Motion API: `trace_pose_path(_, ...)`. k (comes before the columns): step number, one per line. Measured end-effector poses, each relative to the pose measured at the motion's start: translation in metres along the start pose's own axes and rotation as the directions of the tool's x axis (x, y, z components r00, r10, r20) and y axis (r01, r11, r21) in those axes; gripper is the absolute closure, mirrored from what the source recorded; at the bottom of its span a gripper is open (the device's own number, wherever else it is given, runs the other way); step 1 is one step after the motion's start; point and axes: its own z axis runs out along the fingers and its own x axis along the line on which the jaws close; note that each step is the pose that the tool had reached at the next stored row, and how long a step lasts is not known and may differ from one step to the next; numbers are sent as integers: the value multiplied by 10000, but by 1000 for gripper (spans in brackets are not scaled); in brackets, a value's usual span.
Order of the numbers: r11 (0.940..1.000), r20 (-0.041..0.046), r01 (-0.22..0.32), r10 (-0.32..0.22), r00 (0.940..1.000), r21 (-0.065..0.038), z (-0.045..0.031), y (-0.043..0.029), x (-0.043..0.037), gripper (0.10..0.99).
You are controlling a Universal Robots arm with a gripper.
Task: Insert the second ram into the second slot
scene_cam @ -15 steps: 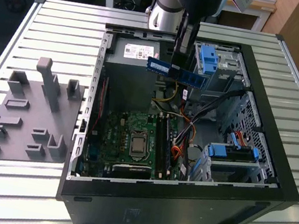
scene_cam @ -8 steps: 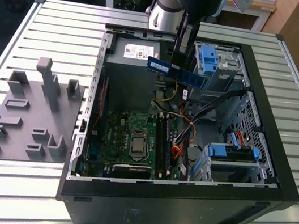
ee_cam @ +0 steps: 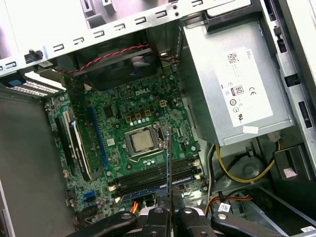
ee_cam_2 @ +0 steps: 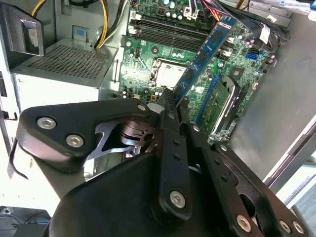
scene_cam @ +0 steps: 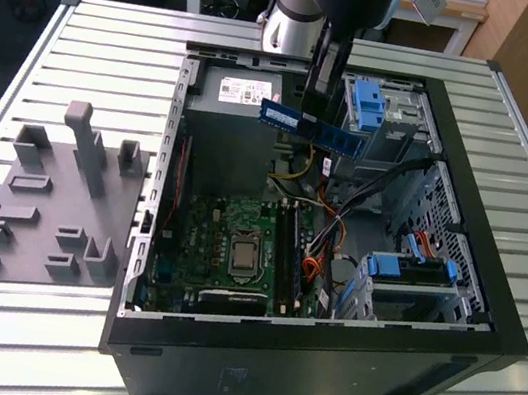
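My gripper (scene_cam: 317, 113) hangs over the open computer case (scene_cam: 479, 244), shut on the second ram (scene_cam: 313, 128), a long blue stick with dark chips held level and well above the board. In the second wrist view the ram (ee_cam_2: 203, 61) juts out from between the fingers (ee_cam_2: 167, 106) over the green motherboard (ee_cam_2: 148, 69). Seen edge-on in the first wrist view, the ram (ee_cam: 169, 163) is a thin line crossing the dark ram slots (ee_cam: 153, 178) beside the processor socket (ee_cam: 141, 141). Those slots (scene_cam: 286, 257) run along the board, far below the stick.
A silver power supply (scene_cam: 236, 92) fills the case's far corner beside the gripper. Light-blue drive-bay clips (scene_cam: 366, 103) and a drive cage (scene_cam: 411, 273) stand on the exterior view's right, with loose cables (scene_cam: 323, 238) near the slots. A grey fixture plate (scene_cam: 52, 193) lies on the slatted table.
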Motion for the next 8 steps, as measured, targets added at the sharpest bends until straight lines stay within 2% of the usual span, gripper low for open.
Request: trace_pose_path(8, 9998, 5, -208, 208, 9998, -9, 0, 0, 0, 949)
